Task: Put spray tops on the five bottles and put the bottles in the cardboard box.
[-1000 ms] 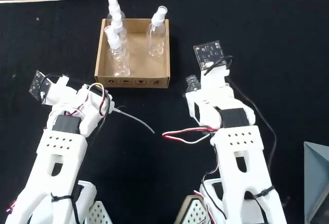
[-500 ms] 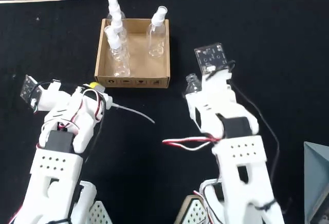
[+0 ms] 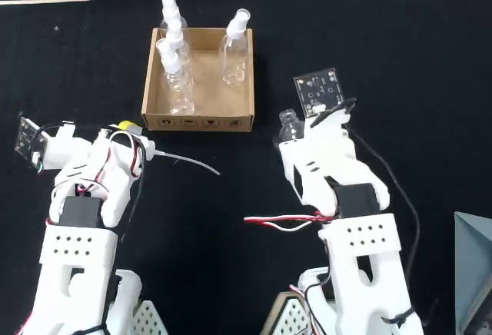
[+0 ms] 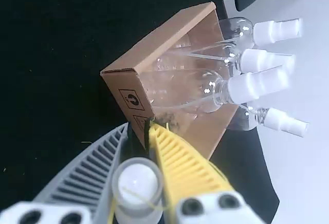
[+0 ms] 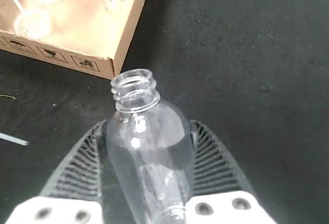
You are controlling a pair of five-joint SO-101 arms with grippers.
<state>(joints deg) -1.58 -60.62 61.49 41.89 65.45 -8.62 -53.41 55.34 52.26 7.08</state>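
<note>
While your right claw (image 5: 149, 131) is clamped on the uncapped bottle (image 5: 146, 152), gripping both sides of its body below the shoulder, treat that bottle as a light, empty shell. It looks like clear, thin plastic, smooth and probably slippery, and a hard squeeze could dent it. The present hold on the wide body is the sensible one, since it leaves the threaded neck (image 5: 134, 88) free. In the high view the bottle (image 3: 288, 124) sits just beside the near right corner of the cardboard box (image 3: 196, 124), above the black table (image 3: 400, 58).

Your left claw (image 4: 139, 129) is shut on the spray top (image 4: 138, 185), which is pinched between the grey and yellow fingers, near their base. Judge this piece as small, rigid and nearly weightless. Its dip tube (image 3: 188, 163) is thin and likely whippy; it juts out over the table toward the gap between the arms, well apart from the bottle's neck. Hold the top by its head or collar, never by the tube, and expect the tube tip to wander as you steer it into the opening. A missed entry could bend it against the rim.

Four capped bottles (image 3: 178, 81) stand inside the box, three crowded toward its left side and one at the far right. They look tall and tippy, so the fifth one needs a gentle placement in the open near part.
</note>
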